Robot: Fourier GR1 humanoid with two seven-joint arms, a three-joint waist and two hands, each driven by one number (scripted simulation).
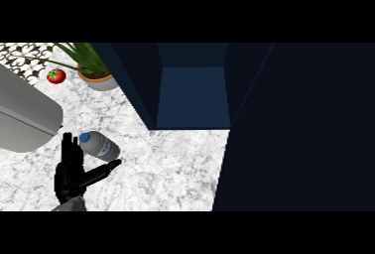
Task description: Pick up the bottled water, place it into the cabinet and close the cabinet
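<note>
The left hand [72, 171] rises from the lower edge at the view's left, fingers straight and pointing up, thumb spread toward the right. The bottle [98, 146], blue-capped, stands in the gap between fingers and thumb, the thumb tip just beneath it. Ahead and to the right the cabinet [192, 94] stands open, its dark door [300, 129] filling the right side. On the marble counter [168, 168], a potted plant [93, 69] and a tomato [56, 76] sit far left; a grey appliance [22, 119] lies nearby.
</note>
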